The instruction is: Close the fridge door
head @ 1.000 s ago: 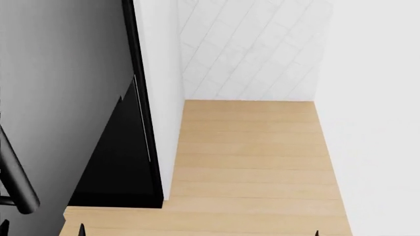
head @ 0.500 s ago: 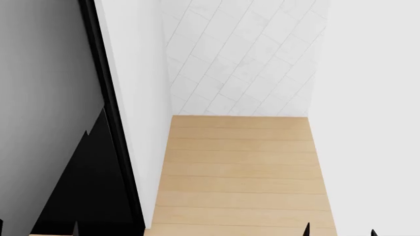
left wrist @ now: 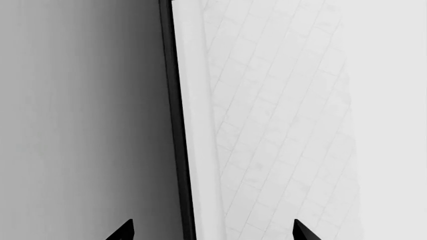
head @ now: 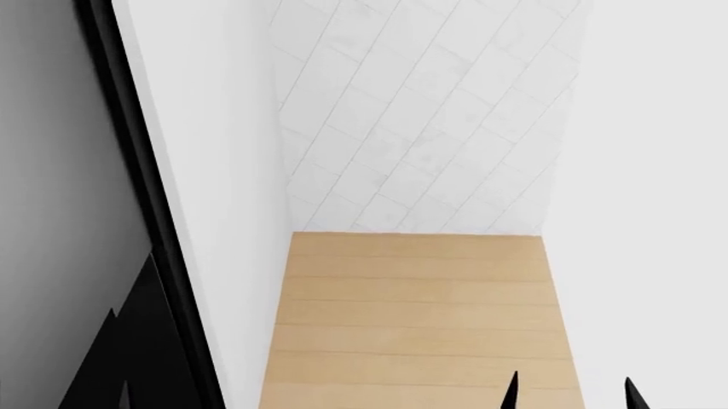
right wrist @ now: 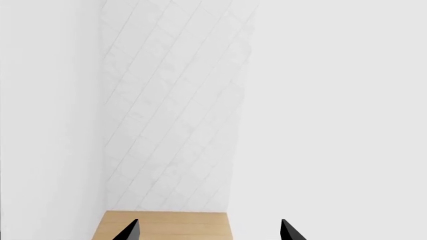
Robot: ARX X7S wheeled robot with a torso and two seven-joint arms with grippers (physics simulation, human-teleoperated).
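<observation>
The fridge door point(head: 57, 204), a glossy grey-black panel with a thin black edge, fills the left of the head view, and a white side wall point(head: 216, 256) runs just beside that edge. Beyond lie a light wooden floor point(head: 410, 324) and a white tiled wall point(head: 421, 119) at the far end. The left gripper point(left wrist: 212, 231) spreads its two dark fingertips wide, straddling the door's edge without visibly touching it. The right gripper point(right wrist: 208, 231) is also spread wide, holding nothing and facing the tiled corner.
</observation>
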